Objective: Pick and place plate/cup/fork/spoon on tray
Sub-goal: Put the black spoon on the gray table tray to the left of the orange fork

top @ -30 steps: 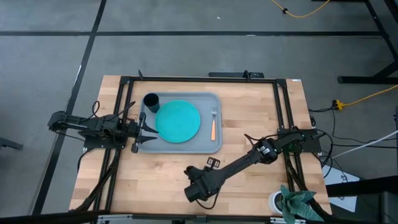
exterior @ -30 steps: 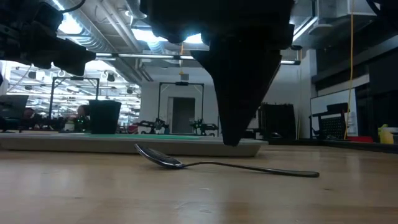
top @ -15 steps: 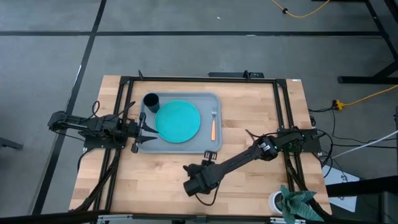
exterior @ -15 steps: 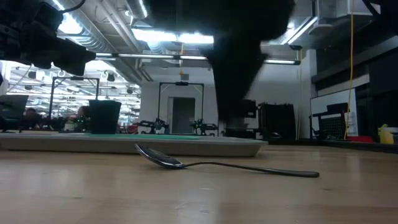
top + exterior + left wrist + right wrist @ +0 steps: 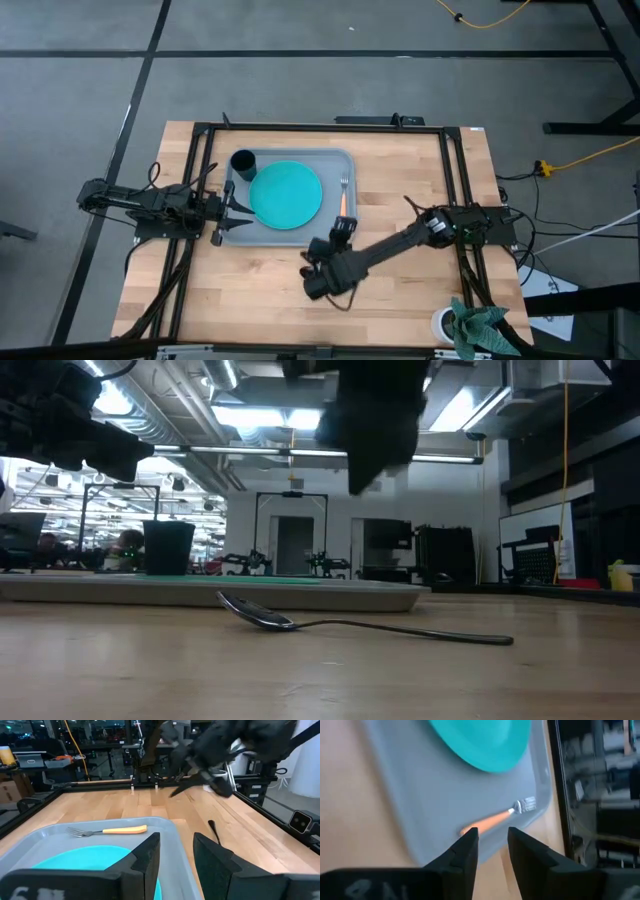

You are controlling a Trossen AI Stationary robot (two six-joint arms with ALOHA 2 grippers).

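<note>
i see tray holding plate, cup, fork. spoon lies on tabletop outside tray. right claw slightly parted, empty, above tabletop. left claw narrowly parted at tray edge.

Spoon hidden in the high view under the right arm, with only part of its handle showing in the left wrist view. Plate and tray blurred and cut off by the edge in the right wrist view. Right gripper cropped at the top of the low view, fingers impossible to tell.
</note>
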